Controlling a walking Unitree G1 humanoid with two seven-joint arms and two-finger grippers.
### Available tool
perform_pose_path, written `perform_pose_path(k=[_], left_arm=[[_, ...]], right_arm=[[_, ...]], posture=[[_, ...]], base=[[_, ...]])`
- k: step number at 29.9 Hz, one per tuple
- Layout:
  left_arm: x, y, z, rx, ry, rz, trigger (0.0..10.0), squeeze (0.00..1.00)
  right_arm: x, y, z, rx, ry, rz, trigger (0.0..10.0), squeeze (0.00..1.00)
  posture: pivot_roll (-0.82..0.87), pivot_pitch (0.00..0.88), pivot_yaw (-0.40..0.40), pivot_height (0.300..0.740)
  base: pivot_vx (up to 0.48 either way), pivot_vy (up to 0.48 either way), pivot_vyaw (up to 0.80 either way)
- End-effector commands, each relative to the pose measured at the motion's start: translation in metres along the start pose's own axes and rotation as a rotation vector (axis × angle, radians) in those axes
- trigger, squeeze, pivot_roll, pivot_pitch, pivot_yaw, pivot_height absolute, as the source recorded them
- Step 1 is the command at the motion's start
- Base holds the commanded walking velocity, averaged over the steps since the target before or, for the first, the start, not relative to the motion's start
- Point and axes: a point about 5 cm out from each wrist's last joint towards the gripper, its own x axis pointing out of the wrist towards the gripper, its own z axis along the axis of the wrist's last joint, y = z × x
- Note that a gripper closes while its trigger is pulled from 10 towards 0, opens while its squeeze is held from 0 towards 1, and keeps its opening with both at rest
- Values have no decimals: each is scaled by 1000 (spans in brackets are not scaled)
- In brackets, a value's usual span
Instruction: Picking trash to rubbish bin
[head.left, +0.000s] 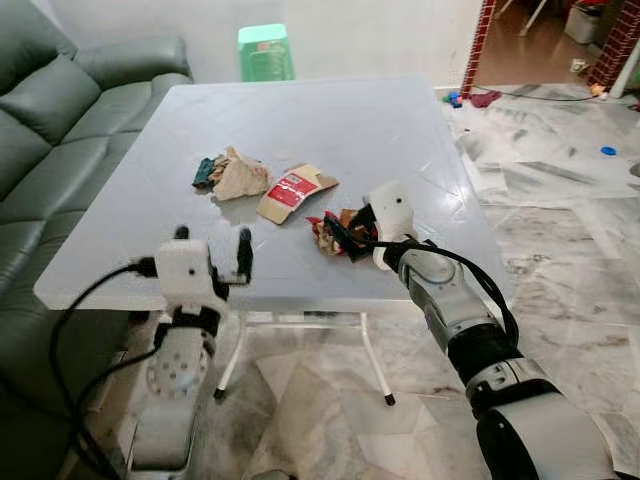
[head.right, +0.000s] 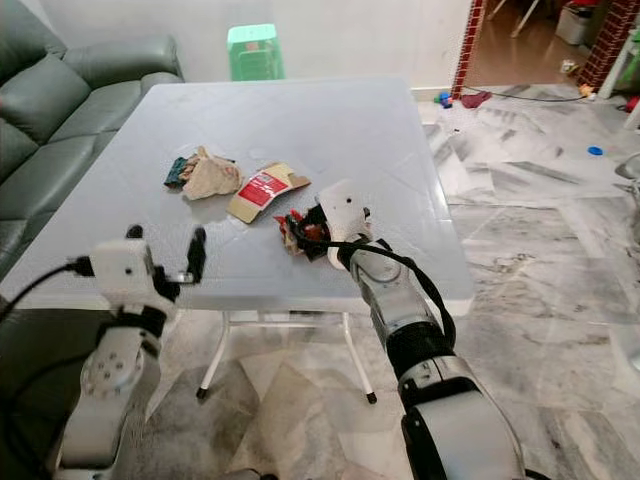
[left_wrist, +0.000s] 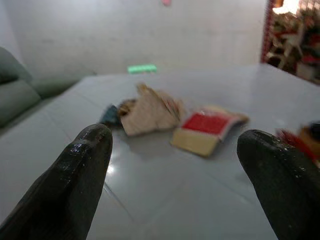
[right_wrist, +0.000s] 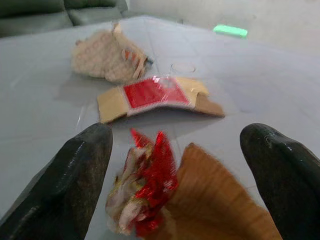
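Observation:
Three pieces of trash lie on the grey table (head.left: 300, 110). At the left is a crumpled beige paper with a teal scrap (head.left: 232, 174). A red and tan cardboard sleeve (head.left: 296, 190) lies in the middle, and a red foil wrapper with brown paper (head.left: 328, 236) is nearest me. My right gripper (head.left: 342, 230) is open, and its black fingers (right_wrist: 75, 185) stand on either side of the red wrapper (right_wrist: 145, 192), low over the table. My left gripper (head.left: 212, 245) is open and empty at the table's near edge, pointing toward the beige paper (left_wrist: 150, 107).
A dark green sofa (head.left: 50, 130) runs along the table's left side. A green plastic stool or bin (head.left: 266, 52) stands beyond the far edge. Marble floor (head.left: 560, 200) spreads to the right, with small items near a brick doorway (head.left: 480, 45).

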Motion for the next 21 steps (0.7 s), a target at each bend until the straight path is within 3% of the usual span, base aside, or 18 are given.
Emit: perform_pose_path(k=[1,7,8,21], left_arm=[[-3,-6,5,-6,-7,-60,10000,0],[-6,-8,6,1,1,-77,10000,0],[-7,-8,7,0,4,-76,10000,0],[-5,-18,4,-45,46,-147,10000,0]], right_arm=[[1,0,-3,-20,25,-6,10000,0],[-2,2,-24,-35,153,3,10000,0],[-3,2,-29,-32,178,-4,0,0],[-7,1,-38,-18,192,5,0,0]], posture=[[119,65,39,740],[133,80,39,740],[135,82,37,740],[105,83,30,740]], base=[[0,0,0],[0,0,0],[0,0,0],[0,0,0]])
